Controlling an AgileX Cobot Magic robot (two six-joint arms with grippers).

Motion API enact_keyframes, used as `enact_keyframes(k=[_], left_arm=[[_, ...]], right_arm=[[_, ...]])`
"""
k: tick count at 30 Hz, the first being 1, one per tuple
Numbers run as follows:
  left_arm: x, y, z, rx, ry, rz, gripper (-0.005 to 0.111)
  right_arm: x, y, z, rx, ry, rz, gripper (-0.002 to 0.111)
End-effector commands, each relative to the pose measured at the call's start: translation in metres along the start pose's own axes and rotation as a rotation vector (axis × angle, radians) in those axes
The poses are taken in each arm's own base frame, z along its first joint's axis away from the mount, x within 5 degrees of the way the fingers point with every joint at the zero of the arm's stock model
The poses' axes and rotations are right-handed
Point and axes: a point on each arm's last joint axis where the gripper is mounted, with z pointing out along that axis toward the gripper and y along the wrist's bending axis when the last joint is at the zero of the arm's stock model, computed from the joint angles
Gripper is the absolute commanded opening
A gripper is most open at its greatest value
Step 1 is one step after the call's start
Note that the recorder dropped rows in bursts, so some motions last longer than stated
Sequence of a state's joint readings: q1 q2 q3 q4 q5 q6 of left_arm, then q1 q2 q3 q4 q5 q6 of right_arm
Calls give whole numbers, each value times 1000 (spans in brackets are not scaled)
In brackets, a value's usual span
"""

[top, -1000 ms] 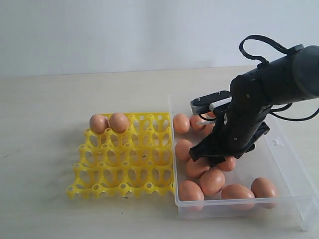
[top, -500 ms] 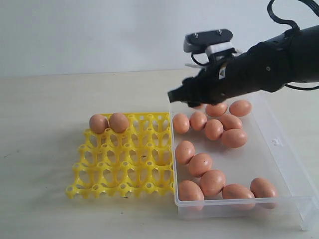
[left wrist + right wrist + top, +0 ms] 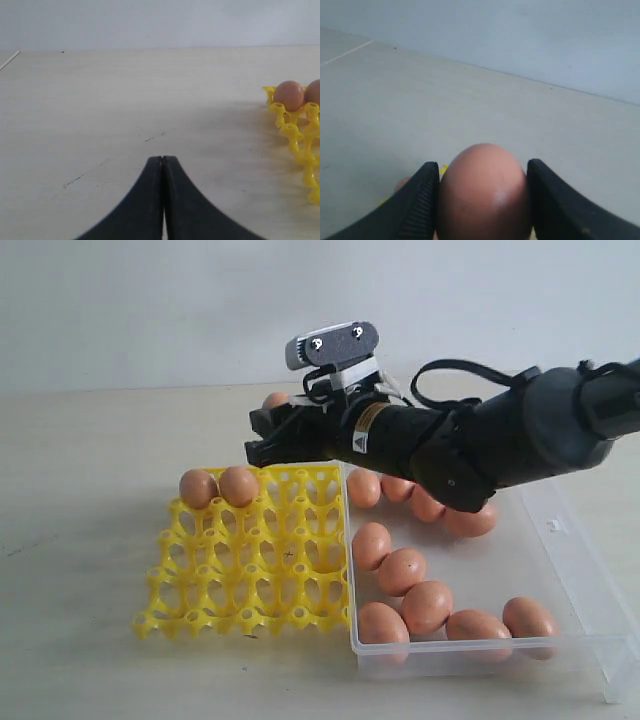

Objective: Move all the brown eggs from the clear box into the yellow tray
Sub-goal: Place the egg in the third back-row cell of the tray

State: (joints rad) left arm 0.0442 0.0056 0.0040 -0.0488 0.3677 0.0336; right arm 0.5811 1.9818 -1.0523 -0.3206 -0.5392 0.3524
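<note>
right gripper swung from clear box to over yellow tray back row, pinching brown egg for next cup; left gripper pressed together, idle.

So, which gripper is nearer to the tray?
Right. The right gripper holds an egg just above the tray's far edge; the left gripper, shut, is over the table, well off the tray's side.
</note>
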Motion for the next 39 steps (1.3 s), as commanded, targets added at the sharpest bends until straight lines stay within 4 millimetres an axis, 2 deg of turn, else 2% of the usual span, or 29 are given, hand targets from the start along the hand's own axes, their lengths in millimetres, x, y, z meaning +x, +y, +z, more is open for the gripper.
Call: enact_keyframes(k=[1, 8, 11, 15, 19, 20, 23, 25, 28, 30, 33, 36, 39], left_arm=[[-3, 0, -1, 7, -23, -9, 0], [-3, 0, -1, 7, -23, -9, 0], [-3, 0, -1, 7, -23, -9, 0], [-3, 0, -1, 7, -23, -9, 0], [-3, 0, -1, 7, -23, -9, 0], [-3, 0, -1, 7, -23, -9, 0], [-3, 0, -1, 7, -23, -9, 0], [-3, 0, -1, 7, -23, -9, 0], [-3, 0, -1, 7, -23, -9, 0], [-3, 0, -1, 7, -23, -9, 0], [-3, 0, -1, 7, -23, -9, 0], [-3, 0, -1, 7, -23, -9, 0], [-3, 0, -1, 7, -23, -9, 0]], right_arm=[[19, 2, 12, -61, -20, -13, 0], [44, -1, 21, -61, 31, -2, 0], [50, -3, 23, -53, 43, 11, 5], [53, -5, 24, -31, 47, 42, 21], [55, -10, 25, -1, 42, 99, 45], [57, -11, 27, 3, 52, 100, 55], [53, -11, 30, 4, 50, 98, 61], [49, -11, 31, -1, 44, 102, 61], [30, -10, 23, 20, 73, 82, 58], [2, -9, 3, 75, 148, 36, 48], [-21, -11, -24, 162, 272, -6, 33], [-30, -13, -52, 241, 458, -79, 17], [-30, -17, -78, 321, 656, -73, 5]])
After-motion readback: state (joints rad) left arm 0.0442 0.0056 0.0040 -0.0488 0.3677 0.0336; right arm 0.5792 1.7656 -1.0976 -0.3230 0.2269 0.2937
